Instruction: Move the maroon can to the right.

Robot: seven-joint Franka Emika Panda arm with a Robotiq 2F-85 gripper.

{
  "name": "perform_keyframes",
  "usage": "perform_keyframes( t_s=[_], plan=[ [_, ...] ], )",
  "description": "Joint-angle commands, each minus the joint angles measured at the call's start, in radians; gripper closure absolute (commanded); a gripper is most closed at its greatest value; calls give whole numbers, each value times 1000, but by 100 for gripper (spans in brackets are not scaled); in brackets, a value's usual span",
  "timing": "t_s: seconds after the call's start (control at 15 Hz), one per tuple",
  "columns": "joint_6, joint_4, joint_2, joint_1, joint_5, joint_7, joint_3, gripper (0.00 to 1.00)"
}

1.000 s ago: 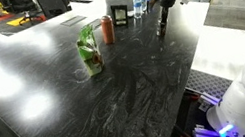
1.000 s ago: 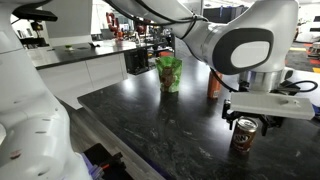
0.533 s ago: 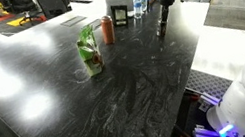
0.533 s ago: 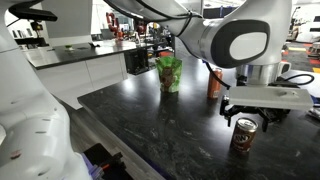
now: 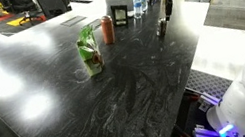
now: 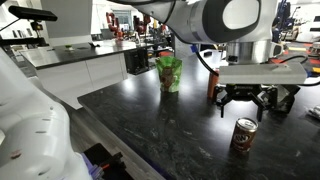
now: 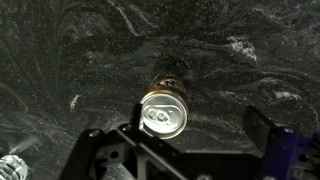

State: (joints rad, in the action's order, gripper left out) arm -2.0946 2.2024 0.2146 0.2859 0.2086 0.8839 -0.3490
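The maroon can (image 6: 242, 135) stands upright on the black marble table (image 6: 150, 120), near its edge. It also shows in an exterior view (image 5: 161, 28) and from above in the wrist view (image 7: 163, 112), with its pale top facing the camera. My gripper (image 6: 243, 106) hangs open just above the can and does not touch it. It shows over the can in an exterior view (image 5: 163, 10). In the wrist view the jaws (image 7: 200, 130) are spread wide, with the can near the left finger.
A taller orange-red can (image 6: 213, 85) (image 5: 108, 29) stands behind the maroon can. A green crinkled bag (image 6: 169, 73) (image 5: 89, 50) stands further along the table. Clear water bottles (image 5: 139, 2) stand at the far end. The table edge is close to the maroon can.
The gripper has risen straight up off the maroon can, which stays standing on the table. The jaws are now clear above its top.
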Motion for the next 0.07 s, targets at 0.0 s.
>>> perform_keyframes(
  t_s=[0.0],
  plan=[
    [49,16,70,-2,43,-43,18,0]
  ],
)
